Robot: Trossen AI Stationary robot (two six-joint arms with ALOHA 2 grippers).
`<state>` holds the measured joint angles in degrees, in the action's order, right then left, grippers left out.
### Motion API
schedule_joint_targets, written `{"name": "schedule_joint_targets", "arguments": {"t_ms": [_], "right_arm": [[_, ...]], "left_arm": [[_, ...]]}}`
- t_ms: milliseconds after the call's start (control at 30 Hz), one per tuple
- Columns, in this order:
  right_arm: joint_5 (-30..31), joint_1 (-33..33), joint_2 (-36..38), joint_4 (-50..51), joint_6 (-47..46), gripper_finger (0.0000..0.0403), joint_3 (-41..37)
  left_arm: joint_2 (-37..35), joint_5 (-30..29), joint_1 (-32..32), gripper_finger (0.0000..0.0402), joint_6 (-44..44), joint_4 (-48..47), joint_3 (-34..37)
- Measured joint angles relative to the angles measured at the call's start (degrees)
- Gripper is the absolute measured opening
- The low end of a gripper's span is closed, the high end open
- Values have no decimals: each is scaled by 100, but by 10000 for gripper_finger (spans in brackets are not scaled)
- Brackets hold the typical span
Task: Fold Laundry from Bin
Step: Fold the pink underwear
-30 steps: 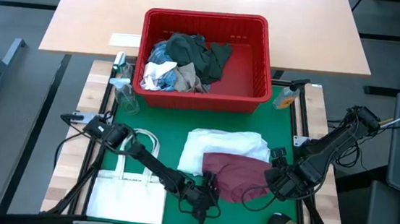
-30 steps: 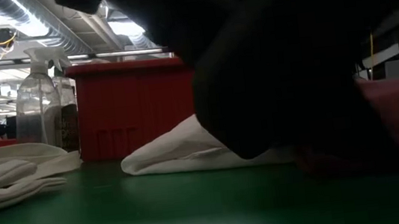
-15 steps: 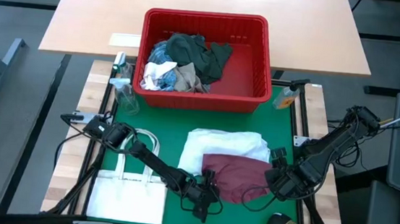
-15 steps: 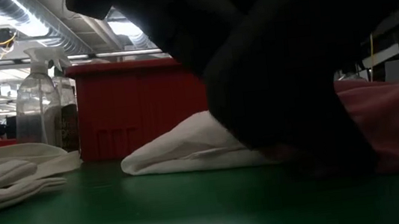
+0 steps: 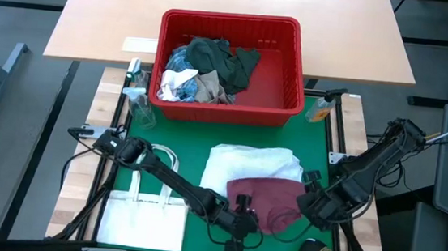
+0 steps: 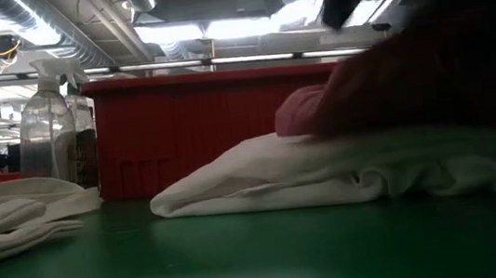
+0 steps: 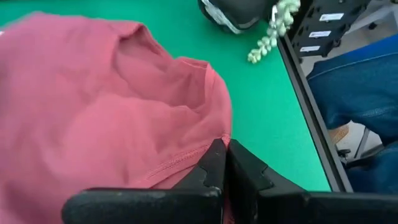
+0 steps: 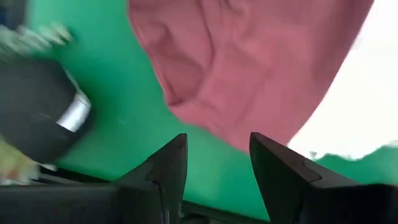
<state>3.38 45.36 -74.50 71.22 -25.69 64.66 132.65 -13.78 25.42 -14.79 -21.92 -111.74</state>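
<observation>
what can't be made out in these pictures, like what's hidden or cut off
- High view: the left hand covers its grip on the maroon garment's hem; the left wrist view shows it pinched.
- High view: how many garments are in the red bin; they overlap in a heap.
- Low view: the bin's contents, behind its wall; the maroon garment is blurred up close.
- Right wrist view: the right hand hangs open; the white garment is cut by the edge.

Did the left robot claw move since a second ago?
Yes. The left gripper slid toward the right gripper, farther from the white tote bag, and shut on the maroon shirt.
</observation>
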Motion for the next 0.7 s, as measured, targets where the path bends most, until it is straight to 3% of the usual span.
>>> {"name": "schedule_joint_targets", "arguments": {"t_ms": [133, 333, 700], "right_arm": [[0, 0, 0, -497, -3, 175, 255], [-274, 4, -31, -1807, -4, 175, 273], [-395, 4, -426, -2119, -1028, 175, 271]], "left_arm": [[-8, -5, -95, 2, -7, -576, -444], [-12, -3, -183, 2, -17, -589, -619], [-10, -6, -31, 2, -12, -664, -617]]}}
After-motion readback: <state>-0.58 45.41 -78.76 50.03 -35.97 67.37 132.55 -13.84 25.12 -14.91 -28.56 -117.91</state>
